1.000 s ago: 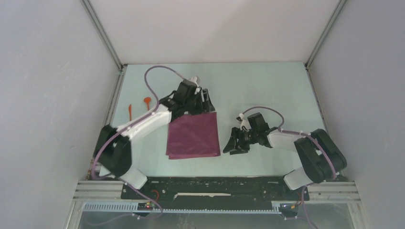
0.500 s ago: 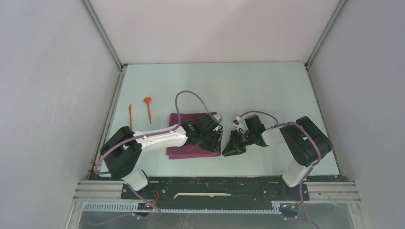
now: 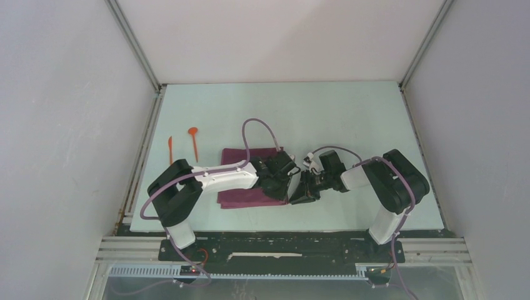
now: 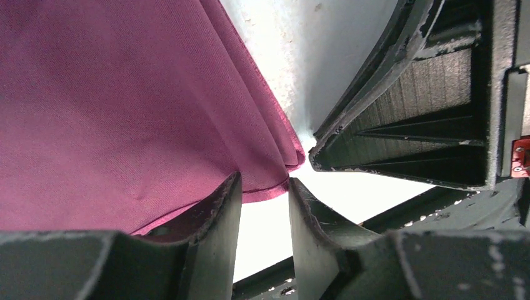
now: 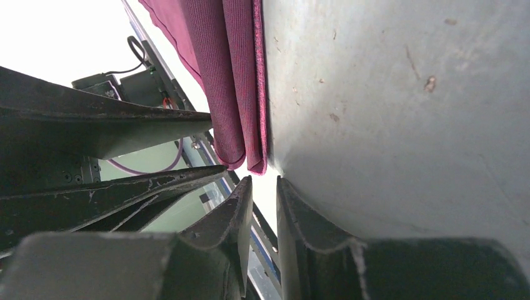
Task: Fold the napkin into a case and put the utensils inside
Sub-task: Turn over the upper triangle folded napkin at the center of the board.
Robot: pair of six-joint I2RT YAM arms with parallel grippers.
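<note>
Reaching across the folded maroon napkin (image 3: pixel 240 197), the left arm has swung further right than half a second ago, and the left gripper (image 3: pixel 284 186) now sits at the cloth's near right corner. The right gripper (image 3: pixel 300 192) has closed in to just beside it. The napkin lies as about the same rectangle as a second ago; now the left arm hides its middle. The orange utensils (image 3: pixel 194 141) lie unmoved on the table (image 3: pixel 350 119), well left of the cloth.

Left wrist view: the left gripper (image 4: pixel 264 184) has its jaws a narrow slit apart with nothing between them. The napkin (image 4: pixel 112 112) corner ends just above the slit, and a finger of the right gripper (image 4: pixel 406 125) is close by.

Right wrist view: the right gripper (image 5: pixel 264 181) also shows a thin empty gap, with the layered napkin (image 5: pixel 219 75) corner just beyond its tips.
</note>
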